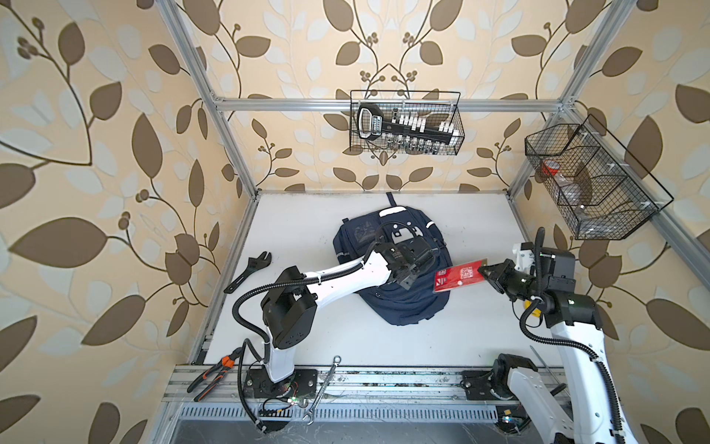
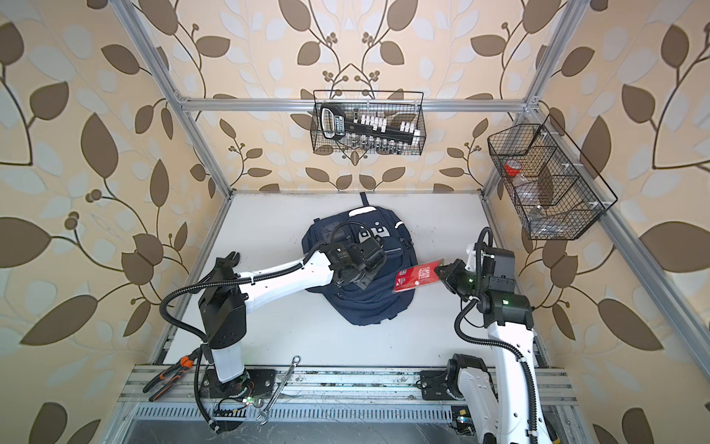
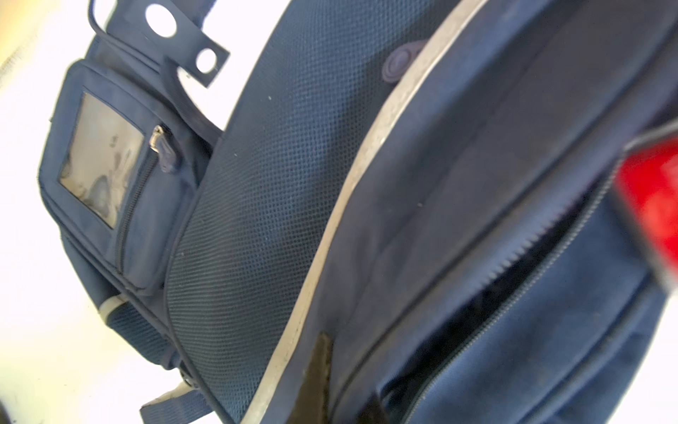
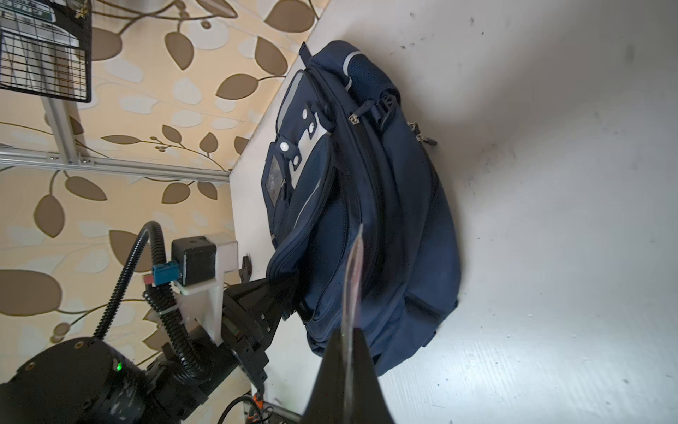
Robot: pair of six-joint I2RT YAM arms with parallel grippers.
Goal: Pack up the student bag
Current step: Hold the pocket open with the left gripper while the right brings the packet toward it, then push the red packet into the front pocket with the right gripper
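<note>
Matt cloth student bag (image 1: pixel 407 307) (coarse mesh panel); glossy red card (image 1: pixel 459 277).

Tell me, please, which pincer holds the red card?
The right pincer, gripping the red card by its edge; the left pincer pinches the student bag.

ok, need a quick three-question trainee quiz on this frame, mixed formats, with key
1. True or false: the right tool holds a red card.
2. The left tool is closed on: A) the red card B) the student bag C) nothing.
3. In a top view, what lies on the table to the left of the bag?
Key: 1 true; 2 B; 3 an adjustable wrench.
</note>
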